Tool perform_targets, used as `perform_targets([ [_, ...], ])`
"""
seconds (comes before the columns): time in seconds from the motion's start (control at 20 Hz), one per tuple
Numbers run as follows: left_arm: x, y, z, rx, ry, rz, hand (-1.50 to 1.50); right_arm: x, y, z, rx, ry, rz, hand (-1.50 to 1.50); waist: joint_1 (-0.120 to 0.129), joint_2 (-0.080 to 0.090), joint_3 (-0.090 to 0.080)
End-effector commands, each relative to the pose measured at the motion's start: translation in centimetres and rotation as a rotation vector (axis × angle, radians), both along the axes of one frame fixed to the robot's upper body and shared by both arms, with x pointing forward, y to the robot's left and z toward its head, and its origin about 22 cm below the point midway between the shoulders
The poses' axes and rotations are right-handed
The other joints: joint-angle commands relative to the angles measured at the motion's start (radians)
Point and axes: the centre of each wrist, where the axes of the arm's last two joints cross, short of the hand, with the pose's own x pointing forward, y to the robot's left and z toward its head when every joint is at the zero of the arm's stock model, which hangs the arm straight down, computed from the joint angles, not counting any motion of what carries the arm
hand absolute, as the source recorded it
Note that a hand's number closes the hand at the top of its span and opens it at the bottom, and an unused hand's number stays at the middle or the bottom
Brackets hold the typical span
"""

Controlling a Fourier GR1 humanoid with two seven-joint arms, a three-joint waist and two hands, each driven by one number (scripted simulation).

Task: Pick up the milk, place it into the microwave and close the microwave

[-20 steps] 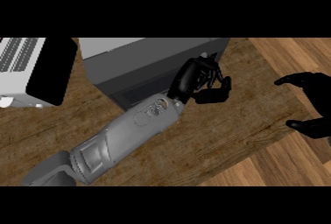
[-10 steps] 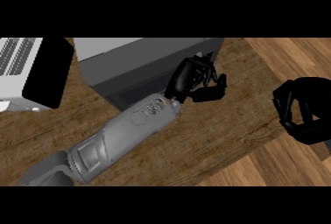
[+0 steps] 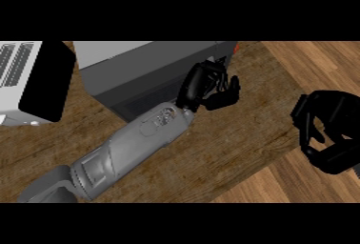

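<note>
Lower left, nearest me, the grey left forearm [image 3: 134, 147] comes in and runs diagonally up across the dark wood counter [image 3: 232, 143]. At the right edge I see the right hand [image 3: 339, 109], over the line where the counter meets the lighter wood floor [image 3: 316, 62]. Its fingers are clenched inward with nothing visible in them, and it is well apart from the other hand.

Further in, the left hand [image 3: 200, 88] sits at the near right corner of the dark grey box I read as the microwave [image 3: 141, 66]. Fingers are bent in like a claw, grasping nothing I can see. I can't tell whether they touch the dark front face, which reads as one flat surface. Small red mark [image 3: 235, 47] at the box's far right corner.

Milk doesn't show in this view, so I can't say where it sits.

Far left, beside the microwave but apart from it, is a white appliance [image 3: 14, 62] with vent slats on top and a black panel [image 3: 45, 81] on the side facing the microwave.
</note>
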Motion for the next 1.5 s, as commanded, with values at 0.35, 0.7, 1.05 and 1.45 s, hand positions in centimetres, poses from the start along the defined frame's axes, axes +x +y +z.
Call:
perform_targets([
  [0.35,-0.3,-2.6,1.3,-0.015,-0.019,-0.017,1.5,-1.1,1.6,1.0,0.031,-0.035,0.139,1.5,-0.04,0.011,0.002],
  [0.7,0.2,-0.2,1.0,-0.379,0.344,0.157,1.5,-3.0,2.8,-1.3,-0.068,0.096,0.227,1.5,0.032,0.037,-0.021],
  [1.05,0.5,1.6,-0.9,-0.532,0.455,0.134,1.5,-5.2,3.9,-3.4,-0.025,0.177,0.232,1.5,0.079,0.025,-0.015],
  [1.45,0.7,3.3,-3.1,-0.56,0.491,0.05,1.5,-7.4,5.6,-4.0,0.019,0.186,0.235,1.5,0.128,0.017,-0.017],
])
